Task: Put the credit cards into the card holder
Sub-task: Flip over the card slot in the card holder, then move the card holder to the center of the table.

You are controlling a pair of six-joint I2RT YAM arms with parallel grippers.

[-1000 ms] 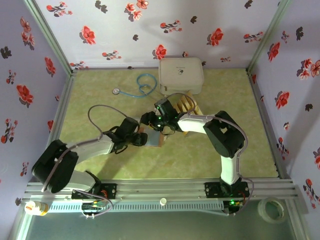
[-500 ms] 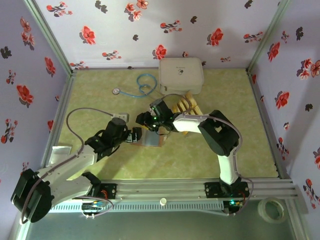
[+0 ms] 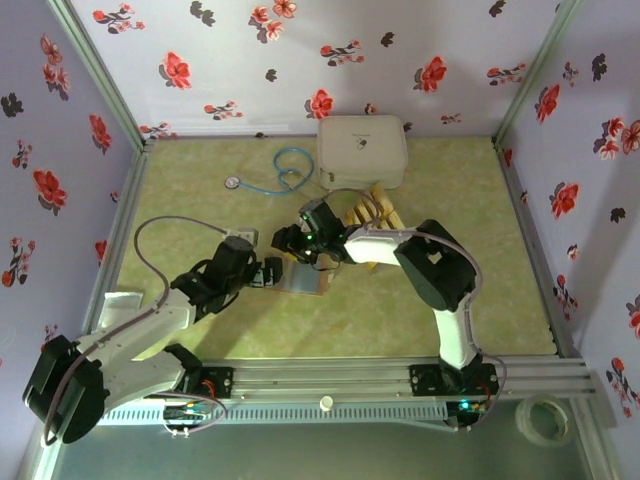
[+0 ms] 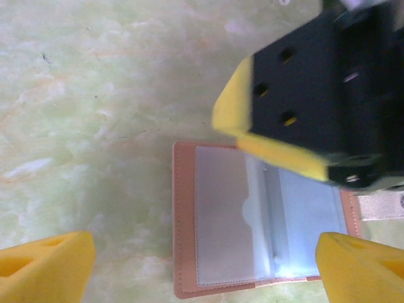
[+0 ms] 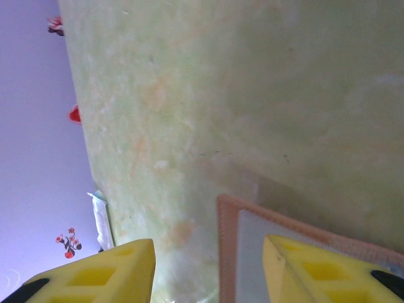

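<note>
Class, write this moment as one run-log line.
reddish-brown leather folding card holder: open, flat | golden-yellow rectangular cards: outside it | left jaws: open | right jaws: open, over holder

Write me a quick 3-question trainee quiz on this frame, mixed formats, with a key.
1. True or false: the card holder lies closed on the table.
2. Where are the credit cards? A) inside the card holder B) fanned out on the table by the white case C) in a neat stack at the near edge
3. Short answer: what do the left end effector and the right end effector hold?
Key: 1 false, it lies open with its pale inside up. 2 B. 3 nothing; both are open.
</note>
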